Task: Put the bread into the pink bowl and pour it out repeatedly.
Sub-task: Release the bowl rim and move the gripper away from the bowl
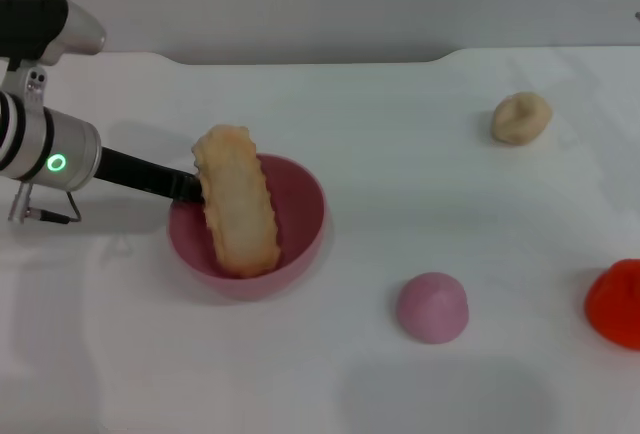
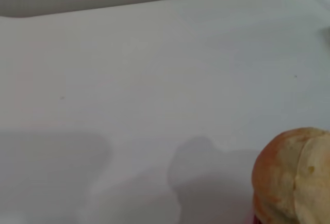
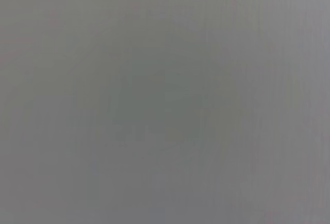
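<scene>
Bread (image 1: 238, 201) | upright-tilted in pink bowl (image 1: 300, 229) | upper end toward far-left

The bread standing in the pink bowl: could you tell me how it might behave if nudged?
The bread stands slightly tilted in the pink bowl, so it would probably tip over. It holds its shape standing, suggesting stiffness. Its ridged edges may resist sliding.

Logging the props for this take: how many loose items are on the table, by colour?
Pink: 2, bowl and bun
Tan: 2, bread and lump
Red: 1, item at the edge
Total: 5
</scene>
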You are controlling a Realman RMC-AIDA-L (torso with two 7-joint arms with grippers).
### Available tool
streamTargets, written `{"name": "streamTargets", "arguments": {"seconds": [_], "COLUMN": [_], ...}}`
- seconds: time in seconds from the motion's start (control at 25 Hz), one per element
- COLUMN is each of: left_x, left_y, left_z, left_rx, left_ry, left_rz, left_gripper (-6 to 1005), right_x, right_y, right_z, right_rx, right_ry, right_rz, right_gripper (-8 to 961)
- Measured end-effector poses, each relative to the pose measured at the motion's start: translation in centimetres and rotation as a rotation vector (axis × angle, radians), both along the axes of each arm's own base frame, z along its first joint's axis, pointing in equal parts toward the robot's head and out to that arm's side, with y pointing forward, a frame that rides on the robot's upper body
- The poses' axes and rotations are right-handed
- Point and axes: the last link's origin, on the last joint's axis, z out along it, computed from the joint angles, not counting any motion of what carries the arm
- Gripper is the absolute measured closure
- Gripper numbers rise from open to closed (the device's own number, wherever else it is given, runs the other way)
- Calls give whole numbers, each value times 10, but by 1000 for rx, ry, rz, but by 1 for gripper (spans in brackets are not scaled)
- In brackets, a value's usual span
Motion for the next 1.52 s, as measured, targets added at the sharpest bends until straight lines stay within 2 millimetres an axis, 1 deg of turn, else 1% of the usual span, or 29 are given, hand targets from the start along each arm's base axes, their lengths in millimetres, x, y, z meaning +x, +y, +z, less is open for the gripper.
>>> {"name": "streamTargets", "arguments": {"seconds": [0.44, 0.76, 1.0, 1.2, 1.52], "left_x": [0, 3, 9, 19, 33], "left_y": [-1, 0, 1, 3, 6], "left_z": [-1, 1, 5, 13, 26], "left_rx": [-2, 1, -15, -12, 6], "left_ry": [0, -13, -20, -23, -25], "left_rz": [7, 20, 11, -8, -42], "left_gripper": [907, 783, 566, 403, 396], "right_x": [2, 4, 5, 5, 7], "right_y": [-2, -3, -3, -3, -3], "right_z": [-1, 0, 0, 0, 1], "right_rx": [-1, 0, 3, 2, 6], "right_ry": [2, 12, 19, 22, 31], "right_rz": [-3, -5, -9, -11, -18], "right_gripper": [258, 258, 258, 258, 258]}}
